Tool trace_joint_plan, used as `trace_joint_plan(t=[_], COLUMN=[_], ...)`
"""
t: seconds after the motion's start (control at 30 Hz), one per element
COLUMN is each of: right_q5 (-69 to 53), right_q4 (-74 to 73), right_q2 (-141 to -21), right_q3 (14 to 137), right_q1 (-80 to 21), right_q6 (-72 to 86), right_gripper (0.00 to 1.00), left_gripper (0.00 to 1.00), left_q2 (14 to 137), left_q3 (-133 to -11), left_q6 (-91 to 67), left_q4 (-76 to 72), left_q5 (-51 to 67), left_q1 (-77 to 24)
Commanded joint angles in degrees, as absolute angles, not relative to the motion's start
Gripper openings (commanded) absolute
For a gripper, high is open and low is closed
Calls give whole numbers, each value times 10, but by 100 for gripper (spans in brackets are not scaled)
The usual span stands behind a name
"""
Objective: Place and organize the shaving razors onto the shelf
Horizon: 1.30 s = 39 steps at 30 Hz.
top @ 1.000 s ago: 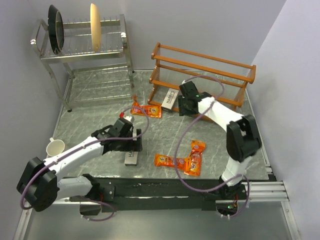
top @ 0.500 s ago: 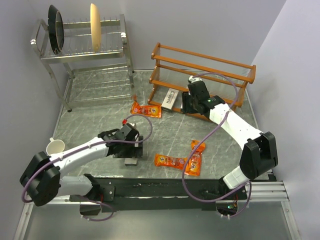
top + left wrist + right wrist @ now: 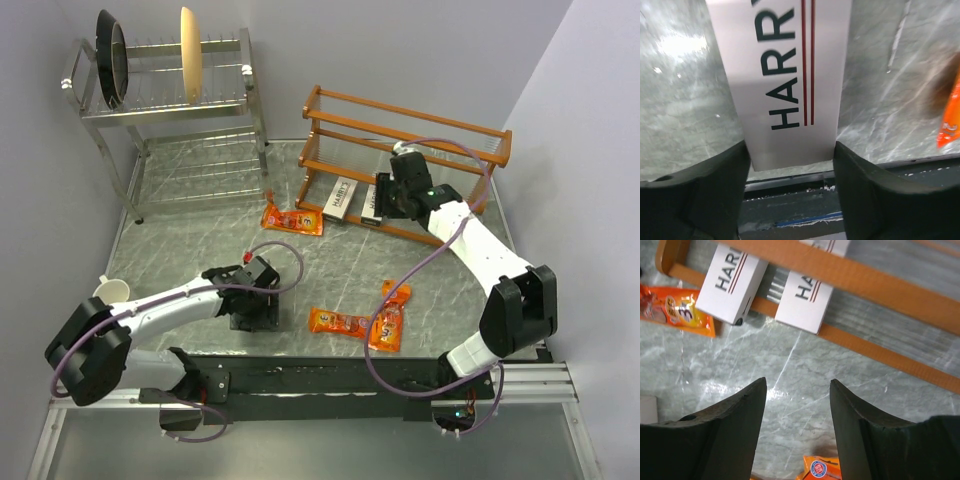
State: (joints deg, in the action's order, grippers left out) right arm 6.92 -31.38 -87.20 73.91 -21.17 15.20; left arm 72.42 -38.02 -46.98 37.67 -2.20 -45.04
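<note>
One pale-grey HARRY'S box (image 3: pixel 790 75) lies on the table between my left gripper's (image 3: pixel 790 150) fingers, which press on both long sides at its near end. In the top view my left gripper (image 3: pixel 252 308) hides this box. Two more grey boxes (image 3: pixel 343 198) (image 3: pixel 373 203) rest side by side on the lowest tier of the orange-brown shelf (image 3: pixel 400 130), also in the right wrist view (image 3: pixel 732 282) (image 3: pixel 805 297). My right gripper (image 3: pixel 392 200) (image 3: pixel 797 382) is open and empty just in front of them. Three orange packs lie on the table (image 3: pixel 292 218) (image 3: pixel 340 322) (image 3: pixel 390 315).
A steel dish rack (image 3: pixel 170 110) stands at the back left with a black pan (image 3: pixel 112 58) and a pale plate (image 3: pixel 190 55). A white cup (image 3: pixel 110 295) sits at the left edge. Walls close in on both sides.
My right gripper has moved right along the shelf and let go of a second grey box on the lowest tier. My left gripper has come down over the third grey box.
</note>
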Motion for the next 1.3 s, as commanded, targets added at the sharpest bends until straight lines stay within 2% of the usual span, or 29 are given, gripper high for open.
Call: trace_joint_plan(t=[0.0,0.13,0.27,0.37,0.47,0.67,0.9,1.17,1.27], right_q5=[49,36,38,47,62,91,94,98,91], right_q4=[-317,-316,-321,-327,-341,-364,-359,-342,-347], right_q2=[-863,-863,-854,-840,-829,-788,-723,-643,-629], right_q3=[768,761,762,766,779,803,791,748,742], right_q1=[-190,-183,-180,-178,-172,-134,-27,18,37], right_q6=[170,177,170,154,128,83,108,102,107], right_gripper=[61,60,59,59,59,59,59,59,59], left_gripper=[69,65,57,55,48,49,45,45,45], left_q2=[736,749,744,721,701,731,885,1079,1118], left_q3=[-374,-390,-421,-451,-464,-547,-678,-891,-942], left_q6=[-481,-473,-433,-410,-377,-270,-161,-105,-100], left_q4=[366,355,349,338,321,252,260,299,297], left_q5=[-11,-16,-7,-5,-5,-12,15,11,6], left_q1=[-455,-455,-458,-486,-516,-529,-547,-556,-561])
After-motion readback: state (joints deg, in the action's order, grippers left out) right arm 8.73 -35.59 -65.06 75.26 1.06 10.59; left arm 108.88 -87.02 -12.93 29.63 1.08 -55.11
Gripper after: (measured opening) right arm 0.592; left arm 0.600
